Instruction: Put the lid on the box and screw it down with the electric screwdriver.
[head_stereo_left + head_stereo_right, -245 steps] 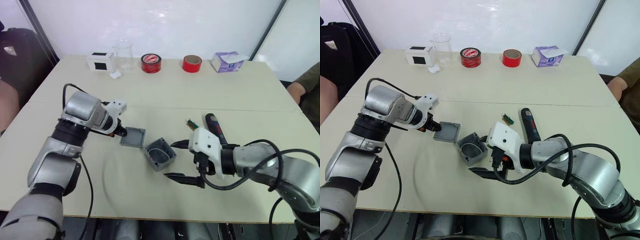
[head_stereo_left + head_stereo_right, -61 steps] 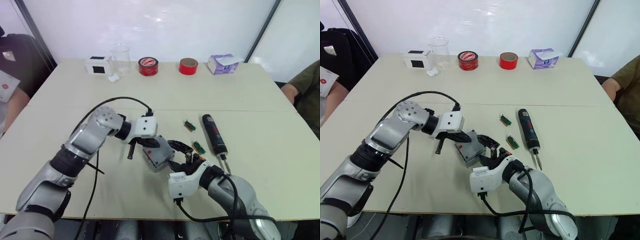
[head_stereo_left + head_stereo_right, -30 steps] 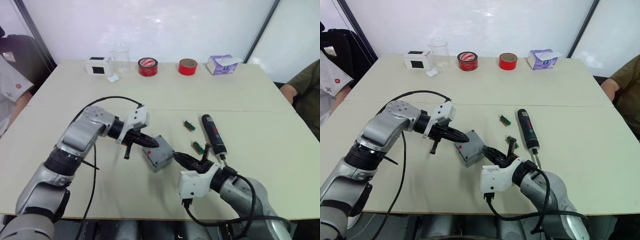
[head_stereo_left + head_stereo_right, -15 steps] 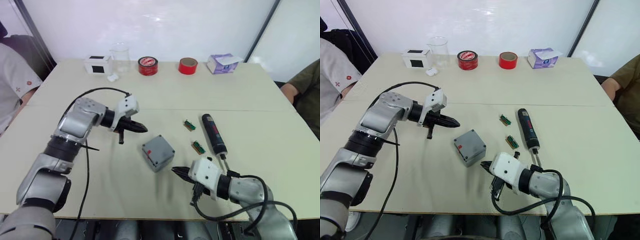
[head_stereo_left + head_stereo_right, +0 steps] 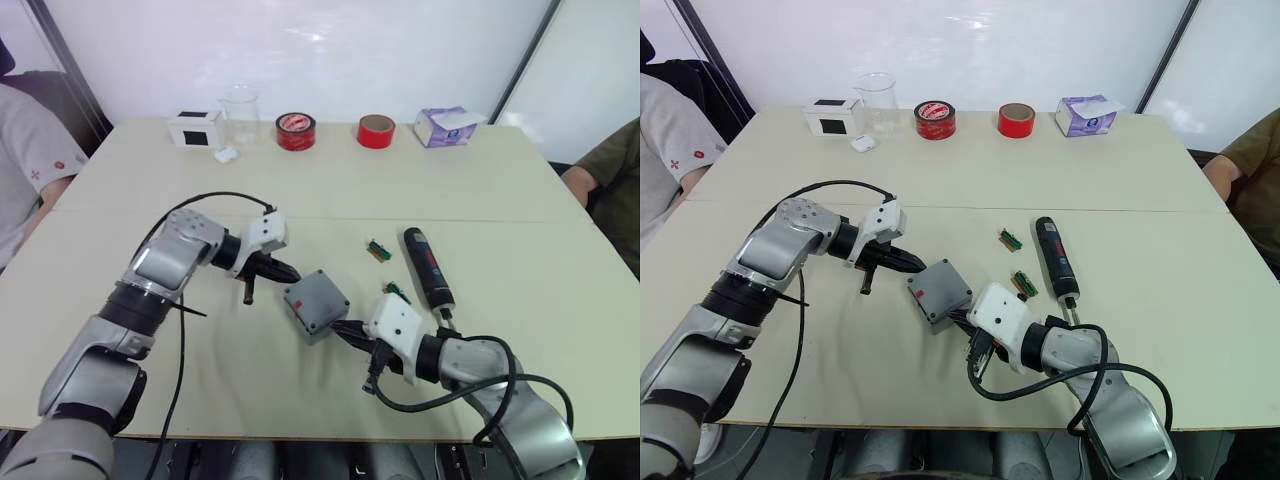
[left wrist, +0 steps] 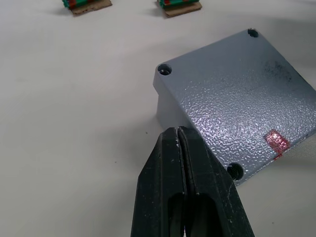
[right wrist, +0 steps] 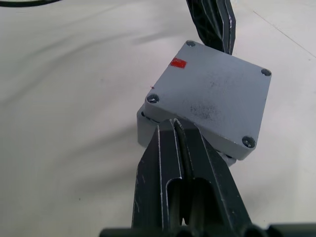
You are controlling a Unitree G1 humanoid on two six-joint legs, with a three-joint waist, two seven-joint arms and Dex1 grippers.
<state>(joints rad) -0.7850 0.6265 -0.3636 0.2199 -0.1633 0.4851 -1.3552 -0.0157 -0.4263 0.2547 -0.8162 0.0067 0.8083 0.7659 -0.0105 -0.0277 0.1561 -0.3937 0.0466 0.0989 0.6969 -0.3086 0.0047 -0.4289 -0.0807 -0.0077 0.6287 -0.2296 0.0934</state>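
Observation:
The grey lid [image 7: 212, 94] lies on the grey box [image 7: 147, 126], sitting slightly askew, with a small red mark [image 6: 275, 140] near one corner. The closed box [image 5: 316, 303] rests mid-table. My left gripper [image 5: 291, 273] is shut, its tip close against the box's far-left side. My right gripper [image 5: 341, 328] is also shut, its tip [image 7: 174, 122] at the near edge of the box under the lid's corner. The black electric screwdriver [image 5: 427, 268] lies flat on the table to the right of the box, untouched.
Two small green parts [image 5: 378, 250] [image 5: 1023, 284] lie between box and screwdriver. Along the far edge stand a white box with a black square [image 5: 195, 128], a clear beaker [image 5: 240, 110], two red tape rolls [image 5: 297, 130] [image 5: 377, 130] and a tissue box [image 5: 445, 126]. People sit at both table ends.
Both shut grippers have closed in on the box: the left one moved right to its far-left side, the right one moved down to its near edge. The box stays put.

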